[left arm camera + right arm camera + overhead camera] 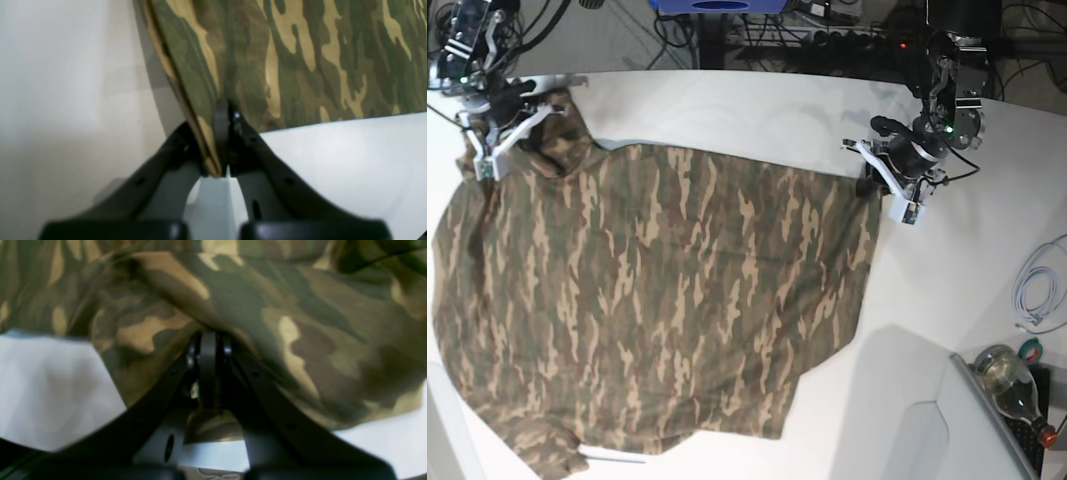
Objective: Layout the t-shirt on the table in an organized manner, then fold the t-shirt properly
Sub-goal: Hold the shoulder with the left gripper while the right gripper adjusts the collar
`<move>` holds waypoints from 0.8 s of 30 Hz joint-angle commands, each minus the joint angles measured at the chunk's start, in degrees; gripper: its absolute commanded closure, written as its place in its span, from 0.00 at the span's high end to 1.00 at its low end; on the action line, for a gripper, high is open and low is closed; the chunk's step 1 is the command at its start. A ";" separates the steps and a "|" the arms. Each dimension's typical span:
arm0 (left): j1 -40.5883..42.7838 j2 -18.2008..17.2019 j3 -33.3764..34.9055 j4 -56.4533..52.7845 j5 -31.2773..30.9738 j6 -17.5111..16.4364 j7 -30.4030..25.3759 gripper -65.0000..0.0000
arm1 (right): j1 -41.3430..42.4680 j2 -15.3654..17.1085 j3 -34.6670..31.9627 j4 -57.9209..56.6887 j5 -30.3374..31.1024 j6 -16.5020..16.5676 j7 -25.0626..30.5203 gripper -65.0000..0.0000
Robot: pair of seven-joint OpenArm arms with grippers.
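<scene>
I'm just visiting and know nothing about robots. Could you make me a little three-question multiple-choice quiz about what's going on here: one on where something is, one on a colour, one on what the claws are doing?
1. Where in the base view is the coiled white cable?
A. Under the shirt
B. Near the table's right edge
C. Between the two arms

2. What is the t-shirt's print?
A. Blue stripes
B. Plain white
C. Green, brown and tan camouflage

3. What are the two grippers doing?
A. Both shut on the shirt's edge
B. Both open above it
C. One holds a bottle

Answers:
1 B: the white cable lies on the table at its right side, clear of the cloth.
2 C: the t-shirt is camouflage all over.
3 A: the left gripper pinches a folded cloth edge, and the right gripper is closed with cloth bunched around its tips.
</scene>
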 commanded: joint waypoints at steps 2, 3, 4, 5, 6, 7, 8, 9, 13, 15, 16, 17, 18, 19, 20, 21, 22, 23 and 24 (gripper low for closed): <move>0.08 -0.71 -0.31 0.29 0.67 0.25 1.16 0.00 | -3.50 -1.66 -3.58 1.82 -1.53 1.05 -5.06 0.04; 0.08 -0.71 -0.31 0.29 0.67 0.25 1.16 0.00 | -5.17 -2.54 -5.34 3.49 -1.53 1.05 -5.15 0.04; 0.00 -0.71 -0.31 0.29 0.67 0.25 1.16 0.00 | -6.66 -3.16 -7.01 5.68 -1.53 1.05 -5.06 0.04; 0.00 -0.71 -0.31 0.29 0.67 0.25 1.16 0.00 | -7.89 -3.60 -8.41 7.53 -1.53 1.05 -5.06 0.04; -0.09 -0.71 -0.31 0.29 0.67 0.25 1.16 0.00 | -8.68 -3.86 -9.29 9.03 -1.53 1.05 -5.06 0.04; -0.09 -0.71 -0.31 0.29 0.67 0.25 1.16 0.00 | -9.21 -3.95 -9.82 10.52 -1.53 1.05 -5.06 0.04; -0.09 -0.71 -0.31 0.29 0.67 0.25 1.16 0.00 | -9.39 -4.03 -10.17 11.57 -1.53 1.05 -5.06 0.04; -0.18 -0.71 -0.31 0.29 0.67 0.25 1.16 0.00 | -9.39 -4.03 -10.00 12.37 -1.53 1.05 -5.15 0.04; 0.00 -0.71 -0.31 2.75 0.67 0.25 1.33 0.00 | -10.62 -4.03 -7.01 18.61 -1.44 1.05 -5.15 0.05; 0.26 -0.79 -0.40 4.07 0.67 0.25 1.42 0.00 | -10.97 -4.39 -2.79 22.83 -1.26 1.05 -5.15 0.06; 0.44 -0.79 -0.40 4.51 0.67 0.25 1.42 0.00 | -10.62 -5.09 -0.15 23.97 -1.26 1.05 -5.15 0.06; 0.52 -0.79 -0.40 4.78 0.67 0.25 1.42 0.00 | -9.83 -5.44 2.66 24.41 -1.26 1.05 -5.15 0.06; 0.52 -0.79 -0.40 4.86 0.67 0.25 1.42 0.00 | -8.24 -5.62 6.35 24.23 -1.26 1.05 -5.15 0.09; 0.52 -0.79 -0.40 4.86 0.67 0.25 1.42 0.00 | -6.14 -5.71 9.87 22.92 -1.26 1.05 -5.15 0.14; 0.52 -0.79 -0.40 4.60 0.67 0.25 1.42 0.00 | -3.85 -5.62 13.30 20.63 -1.26 1.13 -5.24 0.24; 0.61 -0.79 -0.40 4.60 0.67 0.25 1.42 0.00 | -1.56 -5.35 16.99 17.99 -1.17 1.31 -5.24 0.37; 0.61 -0.79 -0.40 4.60 0.67 0.25 1.42 0.00 | 0.28 -4.56 19.81 15.44 -1.09 2.28 -5.24 0.49; 0.61 -0.79 -0.40 4.60 0.67 0.25 1.42 0.00 | 1.86 -3.42 22.35 12.54 -0.12 4.65 -5.24 0.63; 0.61 -0.79 -0.40 4.60 0.67 0.25 1.42 0.00 | 3.18 -2.19 24.73 9.55 1.46 7.86 -5.85 0.75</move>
